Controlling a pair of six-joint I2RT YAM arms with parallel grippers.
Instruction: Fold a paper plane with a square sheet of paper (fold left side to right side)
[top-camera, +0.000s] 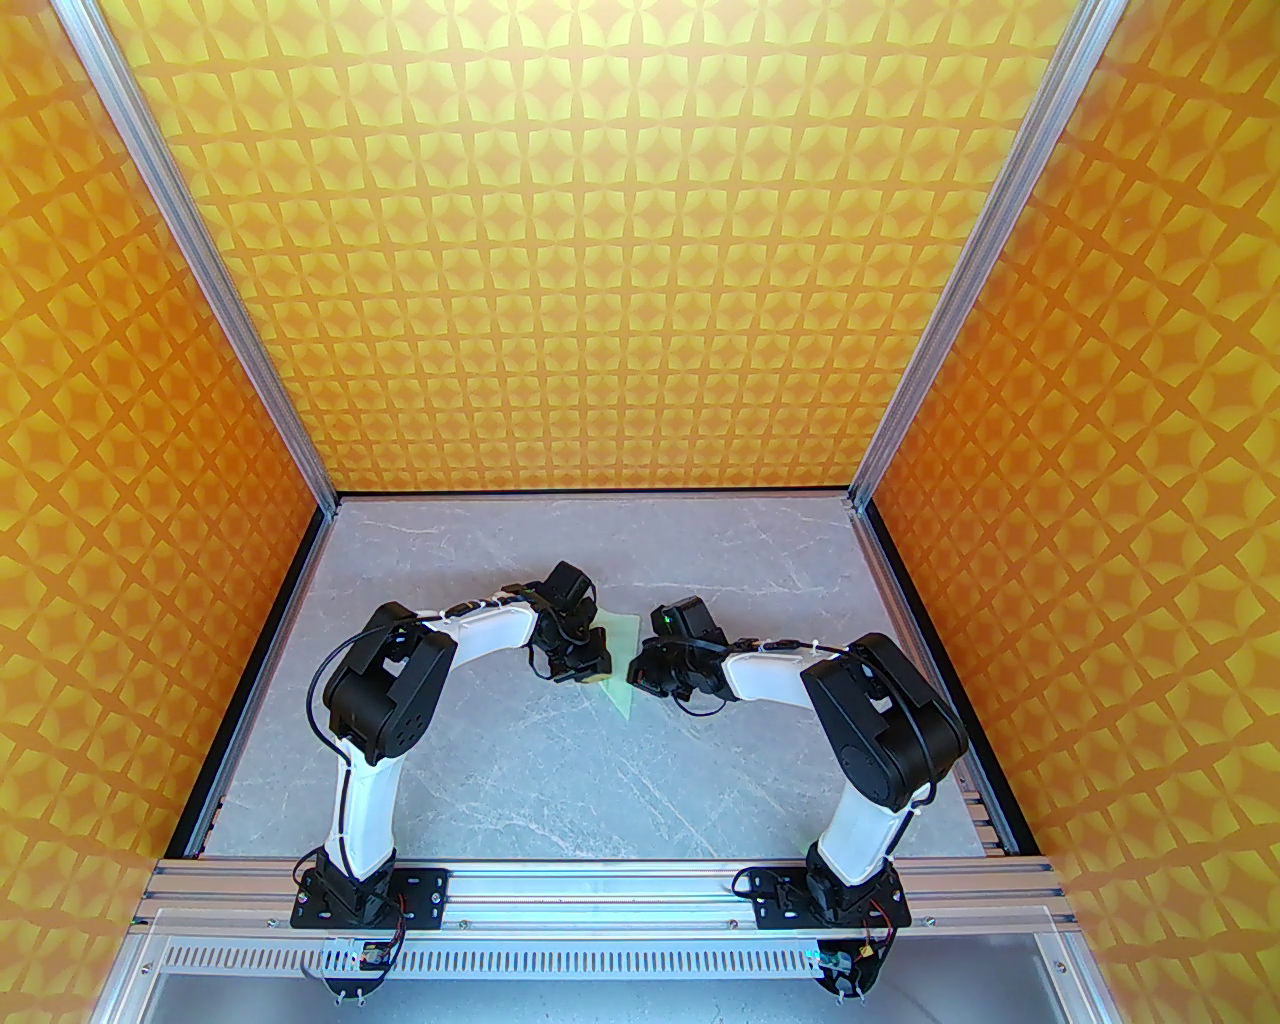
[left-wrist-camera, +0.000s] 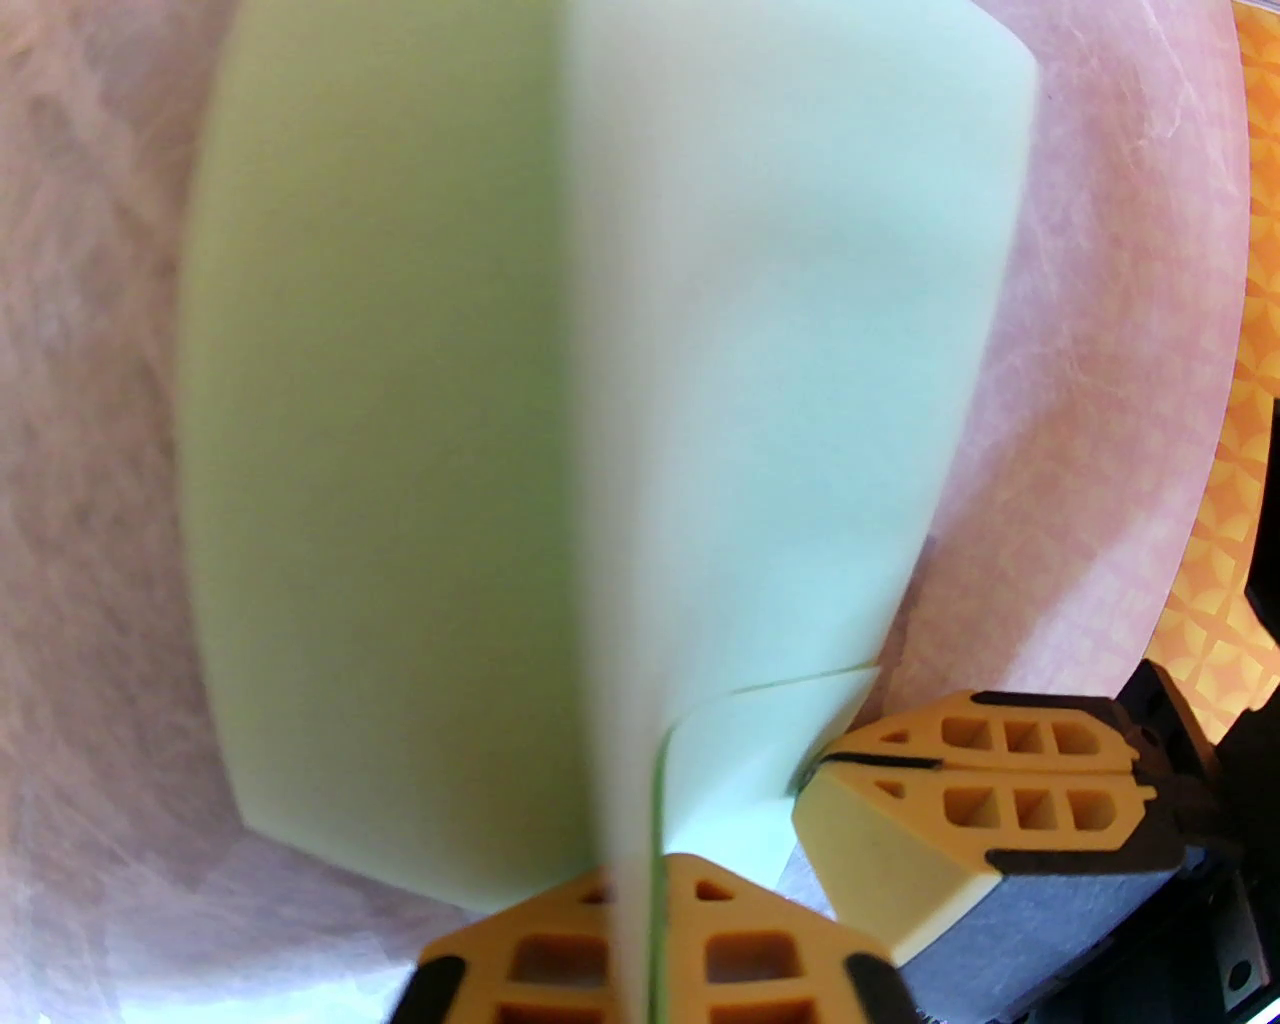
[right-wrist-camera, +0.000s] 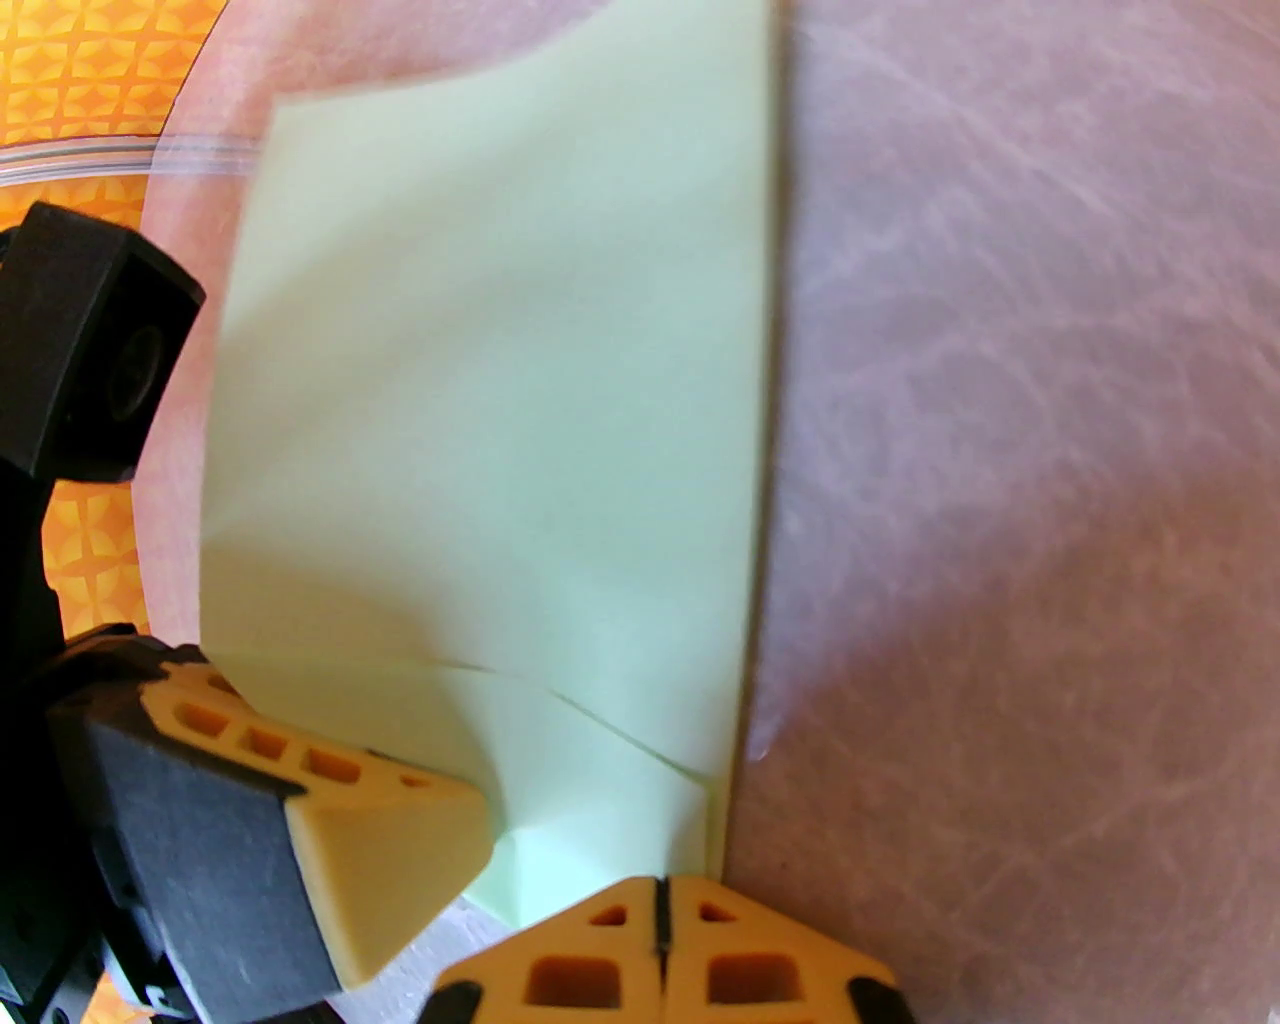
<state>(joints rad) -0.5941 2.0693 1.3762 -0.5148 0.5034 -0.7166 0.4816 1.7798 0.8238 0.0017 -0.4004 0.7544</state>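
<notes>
Where the two sets of fingertips nearly meet, the square sheet of paper (top-camera: 621, 655) rests on the grey marbled table (top-camera: 480, 770), pale mint-green and creased along its length. In the left wrist view, one half lies flat ahead and to the left of that arm's fingers. The other half rises from the crease and runs straight back between them. The left gripper (left-wrist-camera: 635, 905) has its orange fingers a narrow slit apart with that raised flap in the slit. Whether they pinch it or merely flank it I cannot tell. Just to the right of them, the right gripper (left-wrist-camera: 850, 768) is closed tight, its two fingers pressed together along a dark seam. It grips nothing, and its tips touch the sheet's near corner. In the right wrist view, the sheet spreads away ahead of those closed tips and to their left. Orange patterned walls (top-camera: 640, 250) enclose the table.
</notes>
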